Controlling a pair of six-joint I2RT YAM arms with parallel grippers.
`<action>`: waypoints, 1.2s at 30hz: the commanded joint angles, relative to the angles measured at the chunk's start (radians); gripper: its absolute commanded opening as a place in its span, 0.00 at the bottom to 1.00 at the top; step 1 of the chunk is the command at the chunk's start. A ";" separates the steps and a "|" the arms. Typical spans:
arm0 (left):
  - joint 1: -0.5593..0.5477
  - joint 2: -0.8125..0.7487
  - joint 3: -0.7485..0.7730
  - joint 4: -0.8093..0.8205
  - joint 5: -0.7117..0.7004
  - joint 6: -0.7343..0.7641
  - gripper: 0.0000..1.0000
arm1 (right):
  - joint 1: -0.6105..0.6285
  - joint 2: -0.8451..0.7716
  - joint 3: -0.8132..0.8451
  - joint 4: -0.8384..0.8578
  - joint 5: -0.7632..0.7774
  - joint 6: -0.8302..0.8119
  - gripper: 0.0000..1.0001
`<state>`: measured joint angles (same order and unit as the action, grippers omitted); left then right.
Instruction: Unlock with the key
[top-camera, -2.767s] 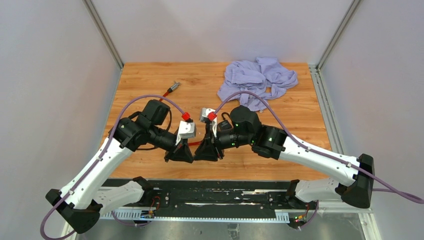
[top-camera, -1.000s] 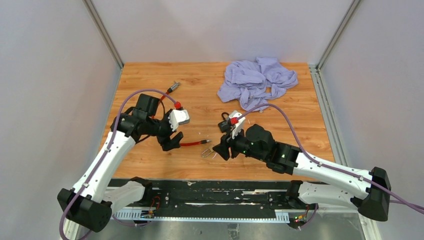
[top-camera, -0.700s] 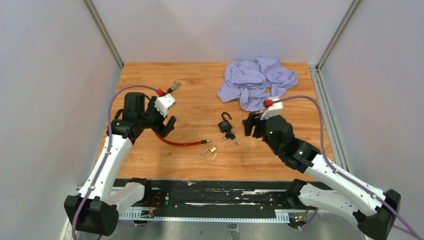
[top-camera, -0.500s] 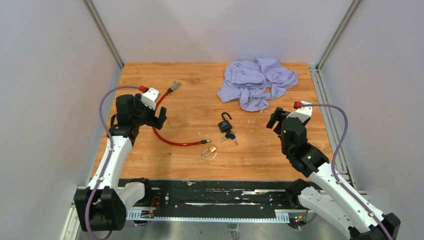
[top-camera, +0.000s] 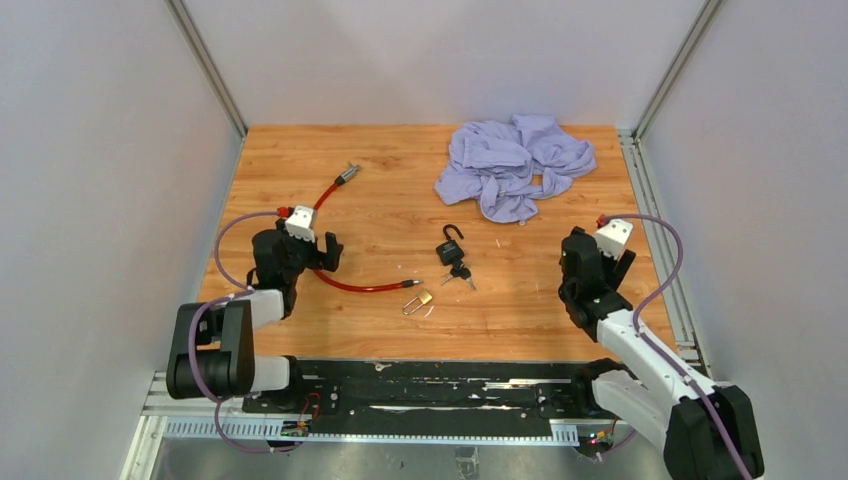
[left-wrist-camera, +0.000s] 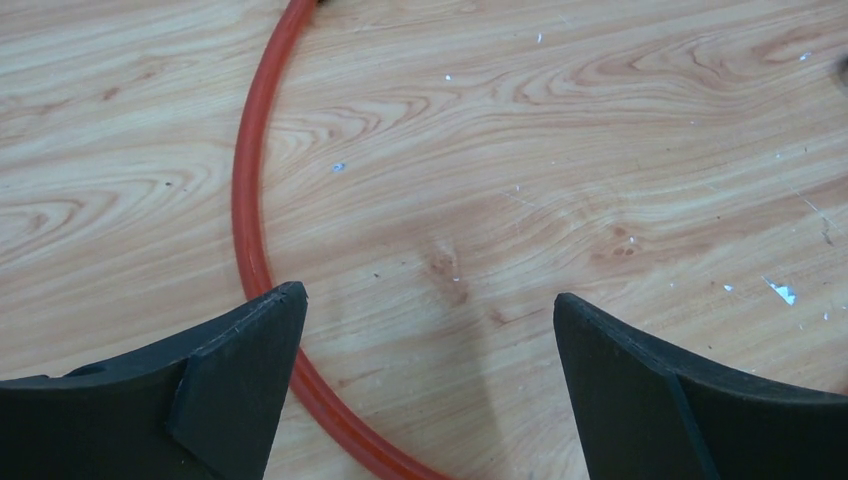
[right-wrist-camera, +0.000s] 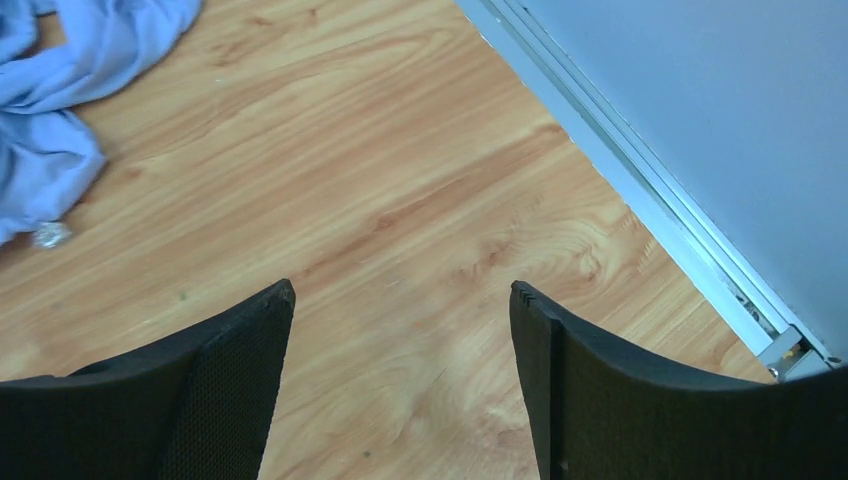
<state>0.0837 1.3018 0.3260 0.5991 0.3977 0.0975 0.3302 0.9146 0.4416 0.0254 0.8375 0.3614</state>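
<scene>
The black padlock (top-camera: 451, 250) lies alone near the middle of the table (top-camera: 520, 300), its shackle swung up and open like a hook. The keys (top-camera: 462, 276) sit right against its near end; whether one is in the keyhole is too small to tell. A moment ago both arms were bunched together in front of that spot. Now they have drawn well away, one to each side of the padlock.

The left gripper (left-wrist-camera: 430, 300) has spread its jaws wide and holds nothing; it hangs over a bend of the red cable (left-wrist-camera: 250, 230), left of the padlock. The right gripper (right-wrist-camera: 400, 290) has also opened and is empty, over bare wood well to the right of the padlock, near the table's side rail.

The cable's metal tip lies just left of the padlock and nearer the arms, apart from the shackle. A small brass-coloured piece (top-camera: 424, 298) rests beside that tip. A purple cloth (top-camera: 515, 160) is bunched up beyond the padlock.

With the shackle open and both grippers let go and backed off, the unlocking looks done, and the arms seem to be heading to rest.
</scene>
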 joint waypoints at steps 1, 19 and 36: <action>0.006 0.043 -0.058 0.347 0.008 -0.046 0.98 | -0.084 0.008 -0.129 0.363 -0.047 -0.104 0.78; -0.020 0.072 -0.150 0.548 -0.115 -0.055 0.98 | -0.172 0.465 -0.207 0.997 -0.316 -0.475 0.81; -0.020 0.082 -0.173 0.594 -0.147 -0.075 0.98 | -0.209 0.508 -0.245 1.078 -0.458 -0.471 0.84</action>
<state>0.0685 1.3827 0.1452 1.1572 0.2718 0.0223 0.1371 1.4239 0.2054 1.0485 0.3901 -0.0982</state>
